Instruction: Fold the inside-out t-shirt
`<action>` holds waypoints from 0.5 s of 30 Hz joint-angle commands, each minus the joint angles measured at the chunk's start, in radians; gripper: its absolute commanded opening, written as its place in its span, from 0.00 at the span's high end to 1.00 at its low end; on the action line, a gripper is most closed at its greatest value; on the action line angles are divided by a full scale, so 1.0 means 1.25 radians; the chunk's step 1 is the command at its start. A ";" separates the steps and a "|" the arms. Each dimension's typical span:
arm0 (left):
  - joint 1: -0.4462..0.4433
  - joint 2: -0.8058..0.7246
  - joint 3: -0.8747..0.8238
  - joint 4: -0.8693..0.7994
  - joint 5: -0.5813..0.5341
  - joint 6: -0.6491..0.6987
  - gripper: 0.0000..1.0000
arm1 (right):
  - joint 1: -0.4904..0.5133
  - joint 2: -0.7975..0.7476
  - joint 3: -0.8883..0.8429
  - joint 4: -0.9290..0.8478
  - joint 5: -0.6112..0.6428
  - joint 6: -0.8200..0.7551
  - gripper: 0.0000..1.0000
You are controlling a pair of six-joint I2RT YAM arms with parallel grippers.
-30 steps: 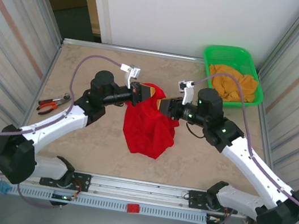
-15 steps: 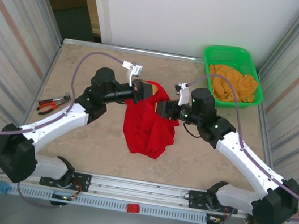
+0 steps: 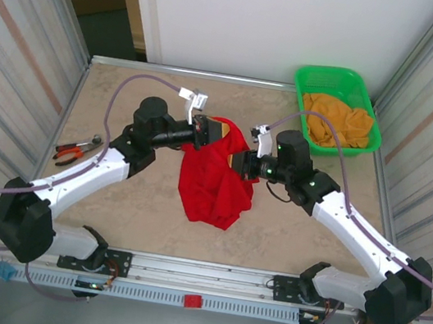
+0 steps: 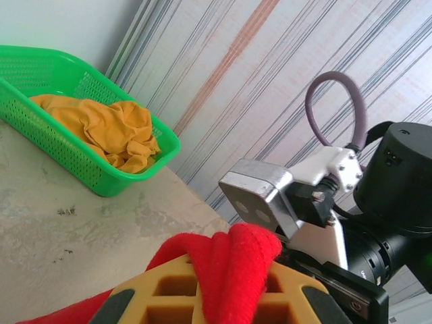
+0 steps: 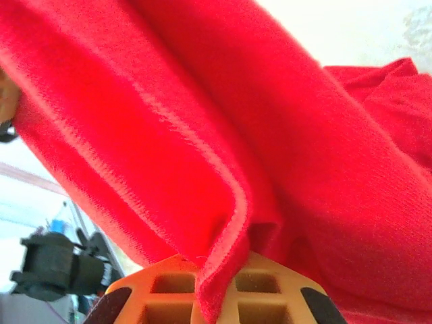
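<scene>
**Top external:** the inside-out t-shirt (image 3: 214, 185) is draped onto the desk (image 3: 270, 239) at its centre. Its upper edge is lifted by the left hand (image 3: 215, 129) and the right hand (image 3: 238, 162).

**Left wrist:** a red fold is pinched between the left hand's pads (image 4: 165, 297). A green basket (image 4: 67, 158) of orange cloth (image 4: 101, 128) is seen beyond.

**Right wrist:** a red fold is clamped between the right hand's pads (image 5: 263, 297).

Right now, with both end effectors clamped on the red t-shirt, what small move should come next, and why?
Probably open the left end effector to release its fold and regrip, while the right end effector holds on. Both pinch folds of the t-shirt close together, and the fabric hangs bunched below them onto the table, so it likely needs spreading before any fold.
</scene>
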 commanded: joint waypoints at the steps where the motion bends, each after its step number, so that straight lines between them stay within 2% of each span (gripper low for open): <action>1: -0.002 0.004 0.023 0.000 -0.012 -0.005 1.00 | -0.006 -0.028 0.042 -0.029 -0.017 -0.024 1.00; 2: -0.001 0.005 0.023 -0.012 -0.031 -0.005 1.00 | -0.008 -0.041 0.052 -0.036 -0.019 -0.027 1.00; 3: -0.001 0.003 0.023 -0.029 -0.059 -0.003 0.94 | -0.008 -0.057 0.061 -0.046 -0.019 -0.033 1.00; 5: 0.003 -0.002 0.025 -0.079 -0.123 -0.001 0.74 | -0.009 -0.096 0.079 -0.056 -0.007 -0.045 1.00; 8: 0.022 -0.010 0.007 -0.088 -0.170 -0.014 0.57 | -0.026 -0.181 0.077 -0.037 0.052 -0.050 1.00; 12: 0.048 -0.019 -0.012 -0.082 -0.176 -0.029 0.47 | -0.083 -0.264 0.040 0.004 0.131 -0.024 1.00; 15: 0.059 -0.030 -0.019 -0.101 -0.184 -0.016 0.45 | -0.142 -0.305 -0.005 0.016 0.189 0.023 1.00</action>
